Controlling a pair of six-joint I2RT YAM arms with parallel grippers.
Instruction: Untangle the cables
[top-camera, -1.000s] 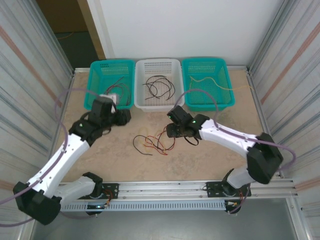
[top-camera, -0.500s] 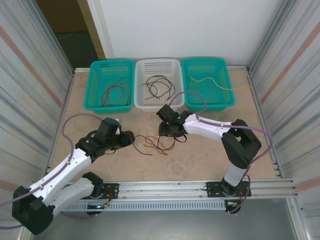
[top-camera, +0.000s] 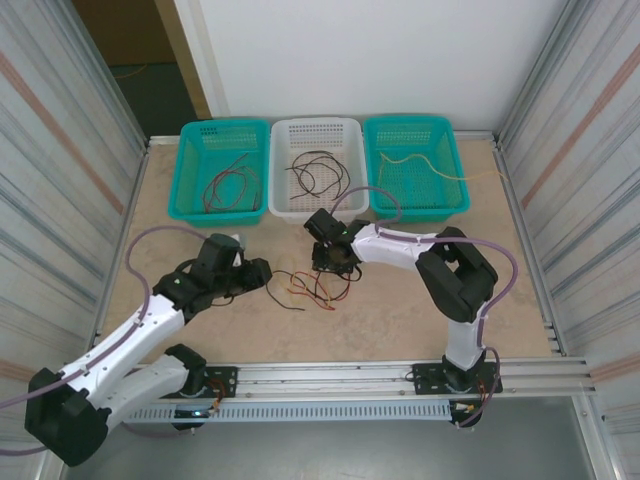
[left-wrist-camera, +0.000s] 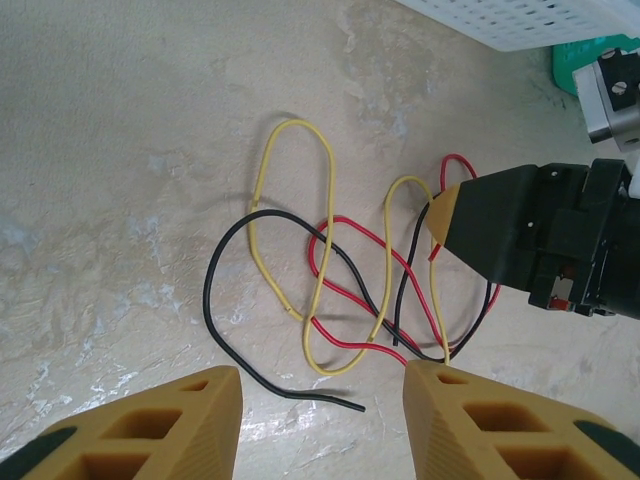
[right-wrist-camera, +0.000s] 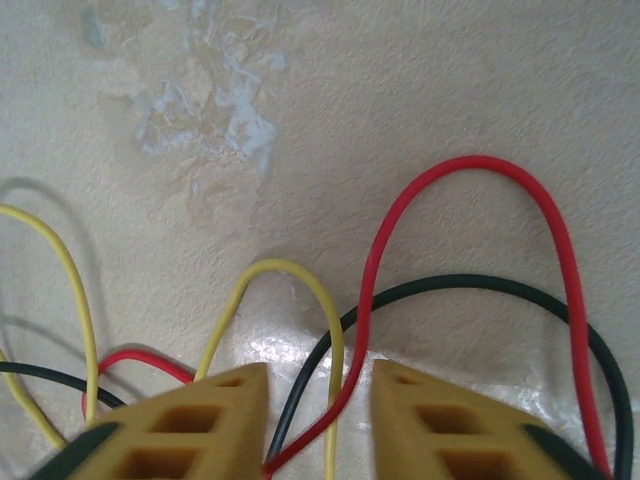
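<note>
The cables (top-camera: 308, 288) are sprawling lengthwise between the gaping left gripper (left-wrist-camera: 322, 385) and the right gripper (right-wrist-camera: 320, 378), its parted fingers (right-wrist-camera: 200, 420) straddling strands, over a beige table (top-camera: 400, 315) between corrugated walls (top-camera: 60, 150).

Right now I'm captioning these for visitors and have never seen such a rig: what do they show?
Two robot arms are bolted to a table. One picture looks down from above and behind; the other two come from a camera on each wrist, where the yellow wedges are that arm's fingers. On the table lies a tangle of red, black and yellow cables. The left end effector hovers open at its edge; the right end effector is open with wires between its fingers. Neither seems to grip anything. At the far edge a white basket sits between two teal baskets, each holding wires.
</note>
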